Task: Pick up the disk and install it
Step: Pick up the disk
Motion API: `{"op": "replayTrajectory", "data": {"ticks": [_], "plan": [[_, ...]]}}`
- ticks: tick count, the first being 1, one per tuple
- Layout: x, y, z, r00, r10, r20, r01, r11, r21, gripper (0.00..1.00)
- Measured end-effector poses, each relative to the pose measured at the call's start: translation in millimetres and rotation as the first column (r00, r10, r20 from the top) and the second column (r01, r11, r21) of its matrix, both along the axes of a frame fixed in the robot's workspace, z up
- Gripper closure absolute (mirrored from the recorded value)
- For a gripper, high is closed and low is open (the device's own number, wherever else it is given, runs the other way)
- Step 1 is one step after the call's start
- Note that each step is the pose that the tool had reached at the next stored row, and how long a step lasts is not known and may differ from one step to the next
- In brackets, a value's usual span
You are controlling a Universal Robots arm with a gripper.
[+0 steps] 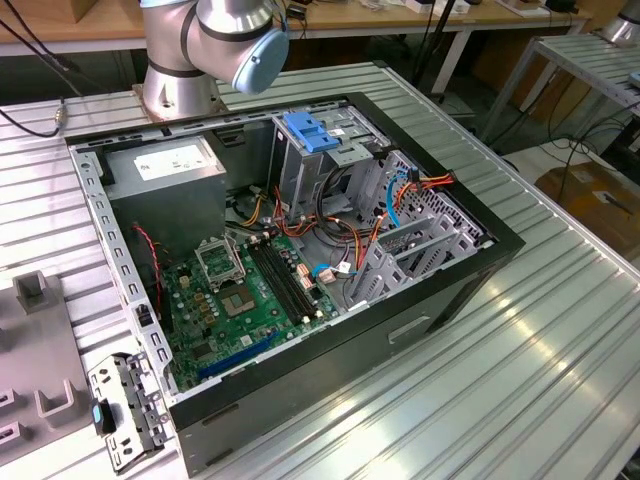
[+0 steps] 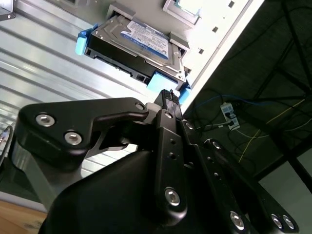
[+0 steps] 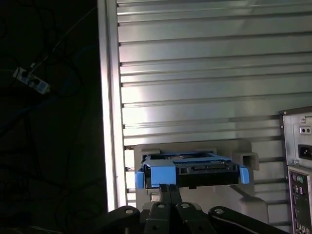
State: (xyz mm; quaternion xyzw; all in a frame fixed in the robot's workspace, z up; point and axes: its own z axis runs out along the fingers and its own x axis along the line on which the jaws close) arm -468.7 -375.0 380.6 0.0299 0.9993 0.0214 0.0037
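From exterior view's left: grey fixture (image 1: 40, 395), then open computer case (image 1: 440, 300) on ribbed table (image 1: 560, 340). In first wrist view: disk (image 3: 195, 169) lying in grey holder (image 3: 246, 158); gripper (image 3: 168, 186) pressed together, pinching nothing, just beside disk's blue rail (image 3: 161, 173).

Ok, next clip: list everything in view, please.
disk: one, silver with blue rails, on the grey holder in both wrist views.
grey holder: one, on the table under the disk.
computer case: one, black, open, mid-table in the exterior view.
motherboard: one, green, inside the case.
latch: one, blue, atop the drive cage.
table: one, ribbed silver.
arm: one, silver and blue, beyond the case.
gripper: one, black, close to the disk's rail.
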Motion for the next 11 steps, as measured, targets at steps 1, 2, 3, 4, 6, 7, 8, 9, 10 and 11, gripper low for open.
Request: {"op": "replayTrajectory", "data": {"ticks": [1,2,3,4,6,7,8,9,10,11], "plan": [[0.0,0.0,0.0,0.9998,0.018,0.0,-0.018,0.9998,0.0,0.89],[0.0,0.0,0.0,0.9985,0.054,0.0001,-0.054,0.9985,0.0,0.89],[0.0,0.0,0.0,0.9964,0.084,0.0,-0.084,0.9964,0.0,0.89],[0.0,0.0,-0.1,0.9937,0.112,0.0001,-0.112,0.9937,0.0,0.89],[0.0,0.0,0.0,0.9877,0.156,0.0001,-0.156,0.9877,0.0,0.89],[0.0,0.0,0.0,0.9838,0.179,0.0,-0.179,0.9838,0.0,0.89],[0.0,0.0,0.0,0.9799,0.2,0.0,-0.2,0.9799,0.0,0.89],[0.1,0.0,0.0,0.9729,0.231,0.0001,-0.231,0.9729,0.0,0.89],[0.1,0.0,-0.1,0.9676,0.252,0.0,-0.252,0.9676,0.0,0.89],[0.1,0.0,-0.1,0.9631,0.269,0.0001,-0.269,0.9631,0.0,0.89]]}}
